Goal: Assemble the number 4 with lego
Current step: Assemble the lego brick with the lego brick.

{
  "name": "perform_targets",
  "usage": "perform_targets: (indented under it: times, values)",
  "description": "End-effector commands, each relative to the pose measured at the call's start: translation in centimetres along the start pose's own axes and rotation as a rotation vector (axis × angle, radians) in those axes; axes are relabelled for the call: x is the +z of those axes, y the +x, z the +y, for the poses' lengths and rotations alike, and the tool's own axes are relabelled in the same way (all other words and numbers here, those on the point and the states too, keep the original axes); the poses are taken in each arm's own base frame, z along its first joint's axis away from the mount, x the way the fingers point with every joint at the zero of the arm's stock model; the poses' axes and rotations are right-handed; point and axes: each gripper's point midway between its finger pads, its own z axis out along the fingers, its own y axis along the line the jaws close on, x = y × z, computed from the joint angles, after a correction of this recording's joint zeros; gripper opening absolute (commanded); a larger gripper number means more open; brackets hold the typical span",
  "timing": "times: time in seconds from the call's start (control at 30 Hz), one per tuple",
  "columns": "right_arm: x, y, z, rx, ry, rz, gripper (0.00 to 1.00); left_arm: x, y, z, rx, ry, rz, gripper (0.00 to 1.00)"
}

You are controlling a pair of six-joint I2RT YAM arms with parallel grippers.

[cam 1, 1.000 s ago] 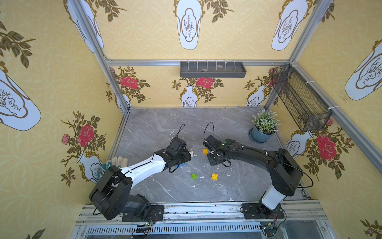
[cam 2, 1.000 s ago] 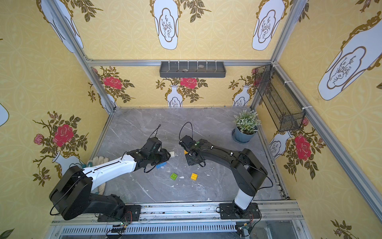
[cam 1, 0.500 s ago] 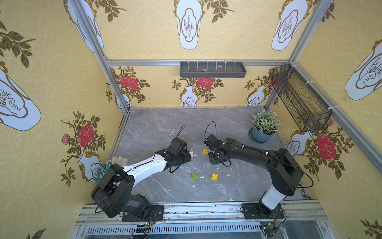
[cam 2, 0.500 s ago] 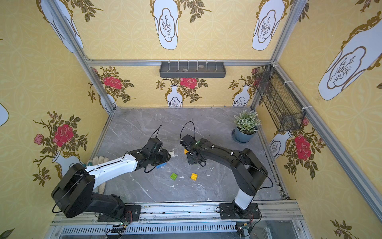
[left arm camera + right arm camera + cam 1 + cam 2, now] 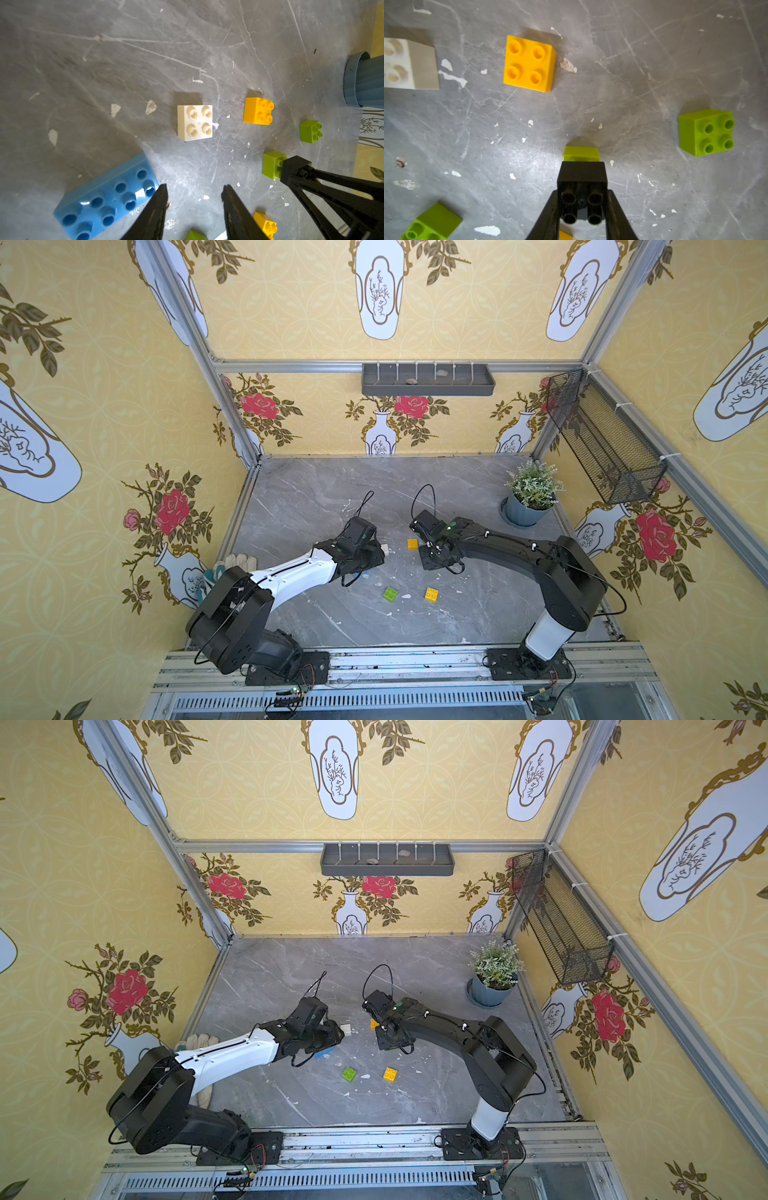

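Observation:
Loose lego lies apart on the grey table; the number 4 is out of view. A white brick (image 5: 195, 122), a yellow brick (image 5: 258, 111) and a green brick (image 5: 310, 131) lie ahead of my left gripper (image 5: 194, 191). It hovers open and empty beside the long blue brick (image 5: 106, 199). My right gripper (image 5: 582, 193) is shut on a black brick (image 5: 582, 176) just above a green brick (image 5: 581, 153). In a top view a green brick (image 5: 390, 594) and a yellow brick (image 5: 431, 594) lie nearer the front. Both grippers (image 5: 376, 556) (image 5: 432, 560) are low at mid-table.
A potted plant (image 5: 530, 499) stands at the back right. A black wire basket (image 5: 602, 439) hangs on the right wall and a grey shelf (image 5: 428, 379) on the back wall. Work gloves (image 5: 237, 562) lie by the left wall. White paint chips dot the table.
The left arm's rear links have shifted slightly. Both grippers and all the bricks stay where they were.

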Motion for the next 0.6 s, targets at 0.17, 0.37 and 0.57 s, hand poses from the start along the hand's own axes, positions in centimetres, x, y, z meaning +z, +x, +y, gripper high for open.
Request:
perform_targets:
  times: [0.17,0.37,0.57]
  values:
    - [0.5,0.2,0.3,0.004,-0.022,0.012,0.2,0.4,-0.2,-0.2,0.001,0.001,0.003,0.46]
    - [1.2,0.9,0.2,0.016,-0.025,0.037,0.2,0.6,0.0,0.0,-0.001,-0.013,0.015,0.46]
    - [1.5,1.5,0.0,0.037,-0.048,0.058,0.2,0.7,0.0,0.1,0.0,-0.019,0.016,0.46]
